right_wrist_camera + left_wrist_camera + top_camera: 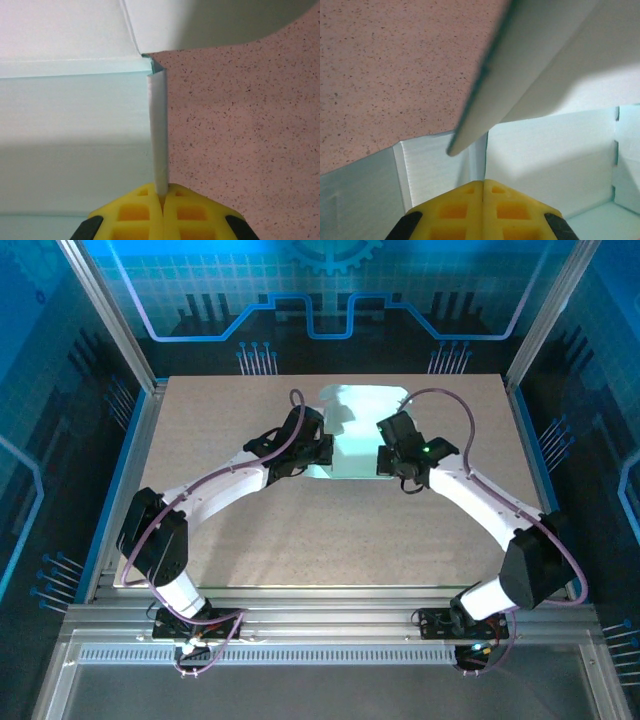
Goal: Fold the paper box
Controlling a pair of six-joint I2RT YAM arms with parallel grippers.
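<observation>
Overhead, the paper box (362, 425) lies on the surface (350, 530) between the left hand (314, 448) and the right hand (388, 454). Left wrist: the left hand (482, 183) is pressed shut, with card just ahead of it — whether it grips any is unclear. Right wrist: the right hand (162, 192) pinches an upright edge of the paper box (75, 110) — bare surface lies to its right.

The box (365, 430) is laid on the table (300, 540), toward the far edge and about midway across. The left gripper (315, 452) is set at the box's left side and the right gripper (392, 458) at its right side, both by the near corners. An upright edge (157, 135) on the box's right is taken between the right gripper's jaws. A flap (520, 65) is raised over the box's left wall.
</observation>
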